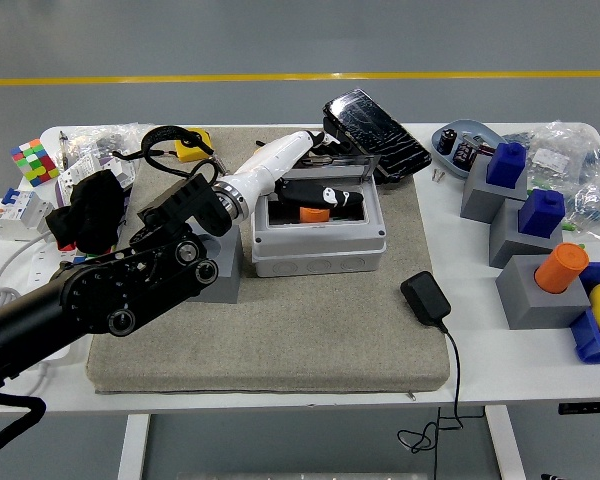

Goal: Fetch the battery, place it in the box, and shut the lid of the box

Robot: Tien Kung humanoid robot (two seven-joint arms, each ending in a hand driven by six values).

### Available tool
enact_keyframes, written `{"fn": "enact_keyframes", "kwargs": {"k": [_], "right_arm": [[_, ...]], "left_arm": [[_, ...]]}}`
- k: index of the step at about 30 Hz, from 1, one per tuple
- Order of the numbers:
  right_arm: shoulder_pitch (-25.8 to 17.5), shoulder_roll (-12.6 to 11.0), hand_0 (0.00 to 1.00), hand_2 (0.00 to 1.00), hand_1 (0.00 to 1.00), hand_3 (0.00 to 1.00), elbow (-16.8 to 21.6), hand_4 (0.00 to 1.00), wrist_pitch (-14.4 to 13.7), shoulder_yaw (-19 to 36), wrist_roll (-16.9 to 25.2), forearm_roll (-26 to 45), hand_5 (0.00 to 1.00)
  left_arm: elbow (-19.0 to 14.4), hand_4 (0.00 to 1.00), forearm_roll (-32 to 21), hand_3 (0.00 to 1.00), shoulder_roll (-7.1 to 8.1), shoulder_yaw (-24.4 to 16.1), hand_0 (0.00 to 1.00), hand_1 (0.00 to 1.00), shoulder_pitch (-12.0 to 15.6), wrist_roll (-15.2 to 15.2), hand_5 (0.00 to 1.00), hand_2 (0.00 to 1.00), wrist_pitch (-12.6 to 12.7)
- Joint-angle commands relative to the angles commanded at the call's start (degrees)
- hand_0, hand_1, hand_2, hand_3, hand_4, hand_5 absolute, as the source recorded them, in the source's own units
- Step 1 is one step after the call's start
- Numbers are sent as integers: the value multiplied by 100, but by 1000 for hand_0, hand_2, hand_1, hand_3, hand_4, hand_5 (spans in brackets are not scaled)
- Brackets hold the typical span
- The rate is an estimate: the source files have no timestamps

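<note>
1. Table (280, 400), white, fills most of the view, with clutter at both ends.
2. Mat (310, 330), grey, covers the middle of the table.
3. Left arm (110, 300) comes in from 8 o'clock, black up to the wrist and white past it, and reaches up toward 1 o'clock over the box.
4. Box (320, 245), light grey, sits on the mat just above centre. Its lid (365, 172) stands open at the back of the opening, not down flat; its far edge is at 12 o'clock of the box.
5. Grey block (220, 285) sits on the mat just off the box's 9 o'clock side, partly hidden by the arm.
6. Black case (375, 135) lies at 1 o'clock of the box, right behind the lid.
7. Left hand (320, 185) is over the box opening, fingers (340, 198) stretched out long across it toward 3 o'clock. Honestly can't tell if they're pressing the lid or gripping anything.
8. Charger (426, 298), black, lies on the mat at 4 o'clock of the box, cord trailing off the near edge.
9. Battery (314, 213), orange, is inside the box, peeking out just under the fingers.
10. Cube (34, 160), the multicoloured puzzle kind, is way off at 10 o'clock near the table's left end.
</note>
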Motion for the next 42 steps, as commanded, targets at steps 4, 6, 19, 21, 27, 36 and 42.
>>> {"fn": "enact_keyframes", "kwargs": {"k": [4, 6, 19, 21, 27, 36, 42], "right_arm": [[-2, 4, 665, 673, 665, 549, -2, 899, -1, 4, 0, 4, 494], [-1, 6, 665, 673, 665, 549, -1, 899, 0, -1, -3, -1, 494], [-31, 15, 666, 673, 665, 550, -3, 901, 1, 4, -6, -25, 496], [-41, 18, 666, 673, 665, 550, -4, 901, 2, 17, -4, -23, 496], [-38, 22, 666, 673, 665, 550, -7, 900, 3, 65, -2, -42, 496], [-9, 35, 666, 673, 664, 549, -71, 900, 19, 67, -1, -3, 497], [48, 13, 666, 673, 665, 550, -166, 901, 13, 99, 7, 91, 496]], "left_arm": [[-205, 998, 67, 748, 56, 113, 682, 784, 71, 134, 529, 743, -121], [-222, 998, 68, 744, 58, 179, 680, 789, 100, 164, 532, 742, -157], [-588, 998, 97, 743, 108, 35, 677, 790, 370, 185, 534, 740, -179], [-823, 998, 164, 743, 157, -234, 677, 790, 508, 150, 534, 740, -138], [-1356, 998, 140, 741, 346, -977, 674, 782, 988, -151, 536, 737, 161], [-1880, 998, -895, 718, 627, -2515, 610, 743, 2084, -946, 532, 709, 641], [-2004, 998, -1822, 684, 921, -3429, 564, 708, 2765, -1444, 516, 679, 879]]}}
